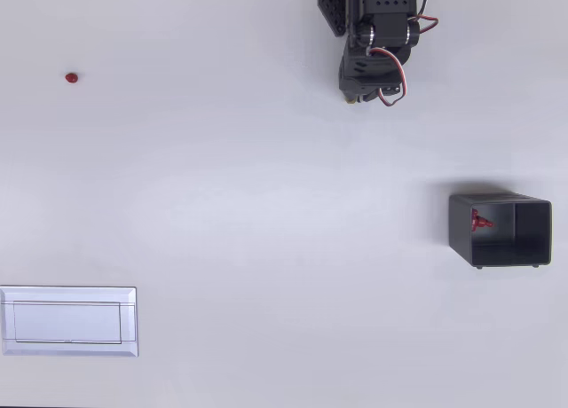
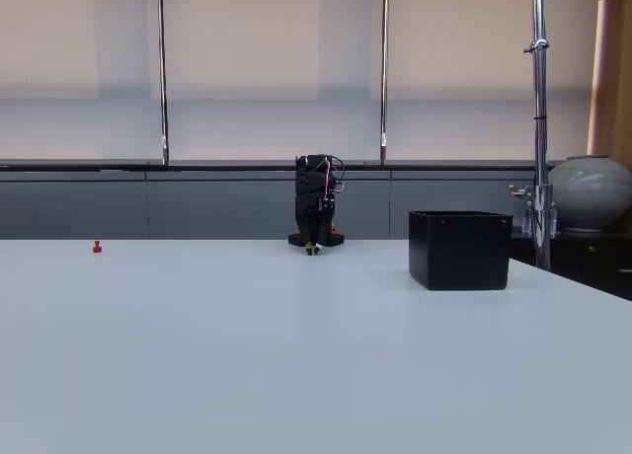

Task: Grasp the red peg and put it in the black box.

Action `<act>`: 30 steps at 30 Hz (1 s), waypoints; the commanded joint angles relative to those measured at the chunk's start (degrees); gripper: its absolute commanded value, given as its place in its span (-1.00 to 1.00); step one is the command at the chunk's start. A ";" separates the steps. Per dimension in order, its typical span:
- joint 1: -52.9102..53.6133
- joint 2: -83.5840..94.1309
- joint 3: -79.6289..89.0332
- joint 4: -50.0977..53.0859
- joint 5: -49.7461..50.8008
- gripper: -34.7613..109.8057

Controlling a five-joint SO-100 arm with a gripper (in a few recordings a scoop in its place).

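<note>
The red peg [image 1: 71,77], a tiny glossy bead-like dot seen from above, sits alone on the plain white surface [image 1: 266,231] toward the upper left of the overhead view; in the fixed view it shows as a small red knob [image 2: 97,247] standing at the far left of the surface. It lies well apart from the black box [image 1: 500,230], a small matte rectangular container with thin walls and tiny feet along its lower edge in the overhead view, placed at the right side. Inside the box, against its left wall, rests another small red piece with a spiky outline [image 1: 480,221]. In the fixed view the box [image 2: 460,250] stands upright to the right of the arm. The black arm is folded up at the top edge of the overhead view, with red and white wires looping over it, and its tool [image 1: 358,97] points down near the surface, far from both peg and box; I cannot tell whether its fingers are parted or closed. A flat white rectangular plate [image 1: 68,322] lies at the lower left of the overhead view.
</note>
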 commanded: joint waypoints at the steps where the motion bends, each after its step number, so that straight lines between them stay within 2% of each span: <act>1: -0.79 -1.93 0.62 1.67 0.09 -0.52; 24: -0.44 -1.93 0.62 1.67 0.09 -0.52; 30: 6.15 -1.93 0.62 1.67 0.18 -0.52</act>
